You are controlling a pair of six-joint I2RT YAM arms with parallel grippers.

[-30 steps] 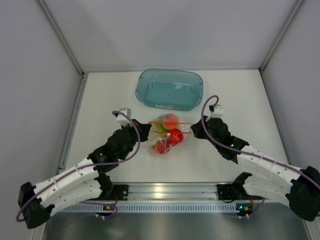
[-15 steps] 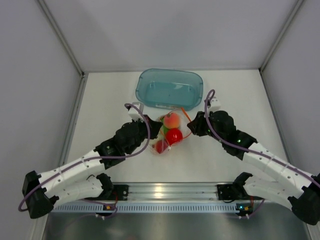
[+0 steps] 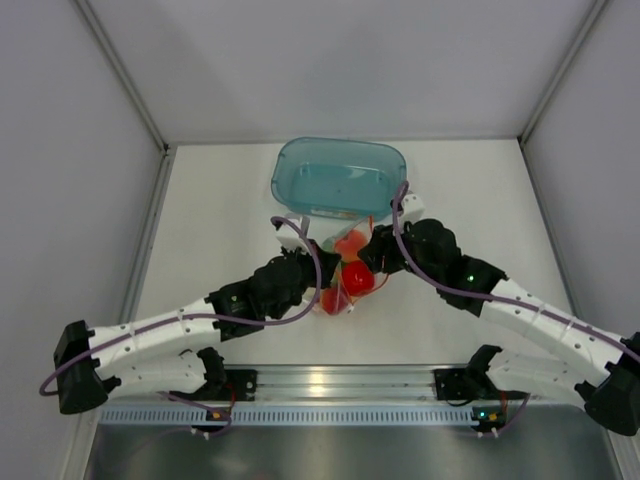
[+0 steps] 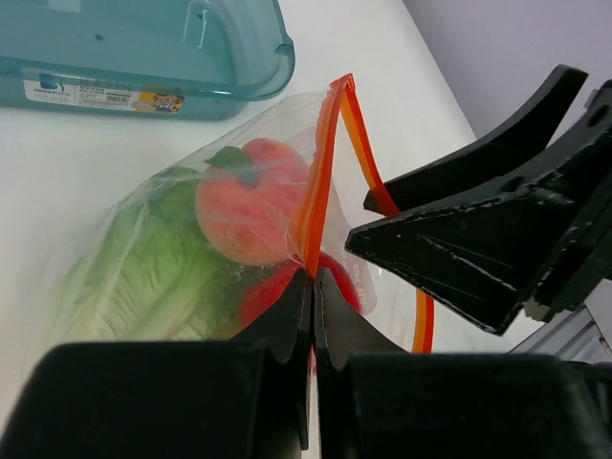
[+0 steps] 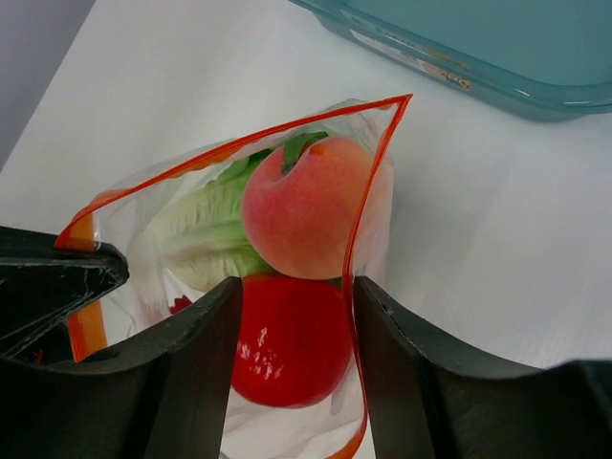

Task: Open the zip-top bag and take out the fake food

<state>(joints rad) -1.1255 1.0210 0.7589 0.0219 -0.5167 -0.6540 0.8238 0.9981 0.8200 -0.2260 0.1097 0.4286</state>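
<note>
As the two arms closed inward from their well-separated stance of one second earlier, the orange strip [image 4: 321, 172], then drawn straight and taut between them, went slack and folded into an open loop.

Top view: the bag [image 3: 340, 287] lay on the table [image 3: 220, 200] at mid-field. It had stayed in about the same place and sat near the bin [image 3: 340, 180] without touching it. The left gripper [image 4: 311, 275] met the bag from 9 o'clock and the right gripper [image 5: 296, 287] from 2 o'clock.

Left wrist view: the left jaws were pressed together on the near lip of the strip, with no gap between them.

Right wrist view: the right jaws stood apart, straddling the far side of the mouth. The strip ran along the inner face of one finger, and whether it touched could not be told.

The two lips of the strip were separated and met only at a peak toward the bin. The zip was therefore judged parted over most of its length, and the opening step essentially done.

The food [image 3: 356, 277] remained wholly inside, none of it removed. The peach [image 5: 306, 215] sat uppermost at the mouth, the red fruit [image 5: 287, 354] below it and the lettuce [image 4: 124, 287] alongside.

The next step was judged to need one gripper holding the mouth wide while the other reached in. With only one lip pinned, the slack plastic could fold shut.
</note>
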